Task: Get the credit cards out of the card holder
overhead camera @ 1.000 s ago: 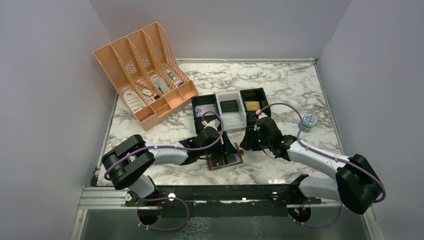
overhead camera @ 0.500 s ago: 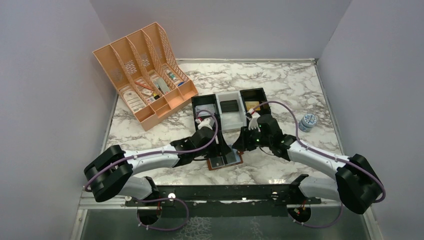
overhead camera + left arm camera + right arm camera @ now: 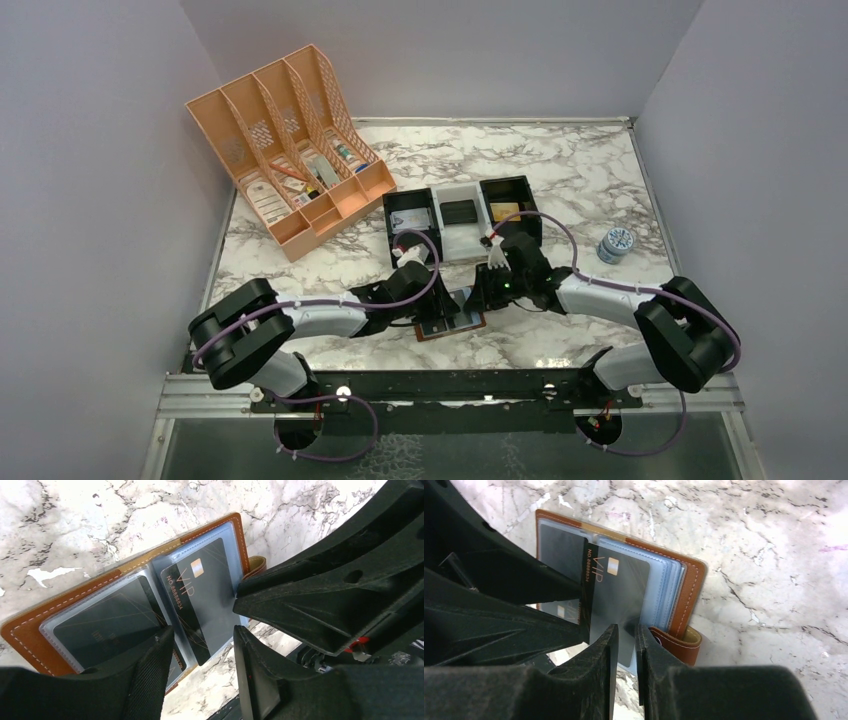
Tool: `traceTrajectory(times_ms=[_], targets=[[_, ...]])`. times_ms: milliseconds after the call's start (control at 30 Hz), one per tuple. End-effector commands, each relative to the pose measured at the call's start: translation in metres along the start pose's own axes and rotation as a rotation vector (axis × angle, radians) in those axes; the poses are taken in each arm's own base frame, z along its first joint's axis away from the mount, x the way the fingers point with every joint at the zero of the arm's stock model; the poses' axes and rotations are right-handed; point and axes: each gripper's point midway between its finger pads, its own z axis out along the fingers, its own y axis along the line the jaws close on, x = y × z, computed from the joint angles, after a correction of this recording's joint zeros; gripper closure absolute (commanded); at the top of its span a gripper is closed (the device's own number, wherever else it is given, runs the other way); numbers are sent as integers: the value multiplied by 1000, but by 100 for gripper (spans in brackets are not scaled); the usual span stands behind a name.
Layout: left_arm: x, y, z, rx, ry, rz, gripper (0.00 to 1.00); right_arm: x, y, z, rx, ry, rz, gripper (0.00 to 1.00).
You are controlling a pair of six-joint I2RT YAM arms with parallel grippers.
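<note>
Nearest, just beyond the arm bases, the brown wallet (image 3: 30, 630) lay spread open and flat on the marble table (image 3: 560, 160), with both grippers crowded over it. The left gripper (image 3: 200, 635) hung over the wallet's far side, its fingers plainly apart. A dark card (image 3: 205, 595) marked VIP stuck partway out of a clear pocket, tilted, one corner lying between those fingers. A second card (image 3: 105, 615) sat fully inside the neighbouring pocket. The right gripper (image 3: 626, 630) had its fingers drawn close on either side of the VIP card's free edge, beside the wallet's snap tab (image 3: 679, 642); whether they actually pinched it could not be told. Farther back stood a row of black and white trays (image 3: 460, 215), a small round tin (image 3: 617, 243) to the right, and a peach file rack (image 3: 290, 150) at the far left.
</note>
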Motion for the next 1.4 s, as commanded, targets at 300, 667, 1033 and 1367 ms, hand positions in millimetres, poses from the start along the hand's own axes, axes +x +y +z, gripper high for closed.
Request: traceTrajectory(times_ms=[300, 667, 1033, 1367], targets=[[3, -3, 11, 30, 2, -48, 64, 11, -29, 5, 130, 8, 67, 81], [0, -5, 11, 42, -15, -68, 77, 12, -30, 4, 140, 12, 66, 81], [-2, -5, 8, 49, -32, -86, 83, 10, -33, 3, 158, 1, 73, 81], [-2, -12, 4, 88, -29, -101, 79, 12, -35, 6, 163, 10, 78, 81]])
